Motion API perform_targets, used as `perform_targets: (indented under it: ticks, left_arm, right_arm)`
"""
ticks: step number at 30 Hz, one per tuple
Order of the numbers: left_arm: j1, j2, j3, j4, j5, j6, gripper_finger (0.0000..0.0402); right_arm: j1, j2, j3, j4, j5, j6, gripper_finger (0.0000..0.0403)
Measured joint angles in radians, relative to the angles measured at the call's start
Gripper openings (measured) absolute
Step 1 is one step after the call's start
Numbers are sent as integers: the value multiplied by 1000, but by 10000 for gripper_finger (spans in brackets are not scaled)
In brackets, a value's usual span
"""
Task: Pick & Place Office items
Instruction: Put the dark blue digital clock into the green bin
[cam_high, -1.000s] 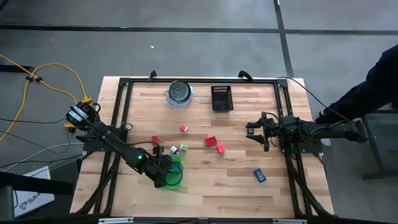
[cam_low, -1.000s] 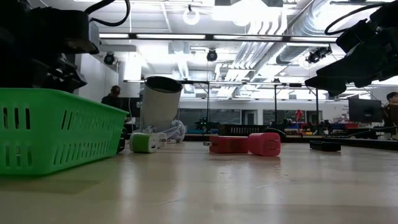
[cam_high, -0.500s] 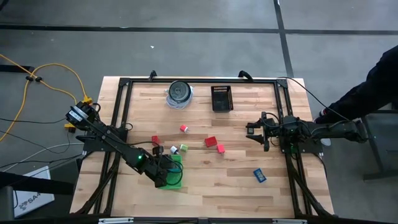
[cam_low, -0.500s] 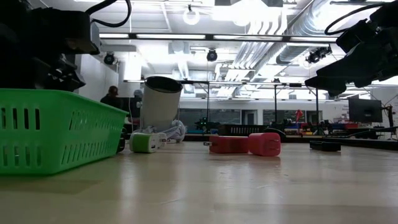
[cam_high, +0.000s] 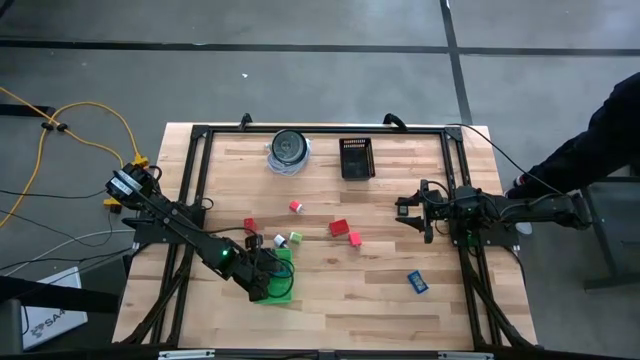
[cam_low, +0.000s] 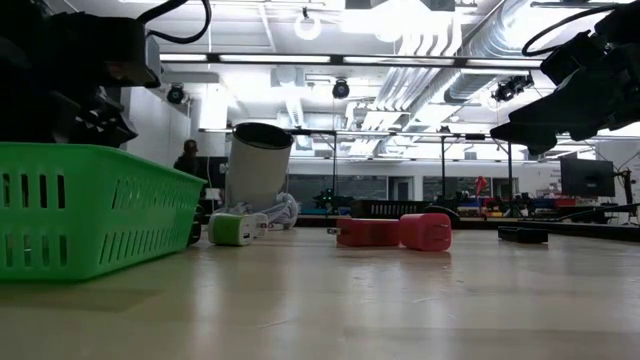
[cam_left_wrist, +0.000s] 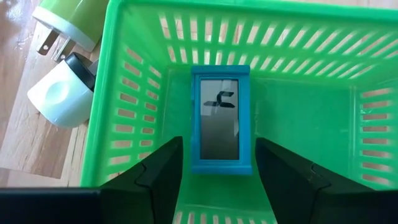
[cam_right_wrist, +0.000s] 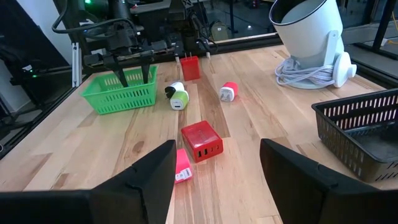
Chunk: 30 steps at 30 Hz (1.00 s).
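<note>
One blue rectangular piece now lies loose on the floor of the green tray, the left gripper fingers parted around it after letting go, while the right gripper waits open over the tabletop near the red blocks.

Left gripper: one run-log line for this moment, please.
left gripper: open above green basket | blue piece: on basket floor | right gripper: open, waiting

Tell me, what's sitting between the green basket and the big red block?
In the right wrist view, a white-and-black plug and a green-and-white plug lie side by side on the wood between the green basket and the big red block.
</note>
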Motion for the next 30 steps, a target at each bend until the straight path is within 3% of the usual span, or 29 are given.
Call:
perform_targets:
  ticks: [17,30]
  left_arm:
    - [0,-5,0,16,-1,28,195]
    - [0,-105,1,29,-26,83,195]
  right_arm:
    - [0,0,0,0,0,0,219]
    - [0,0,0,0,0,0,219]
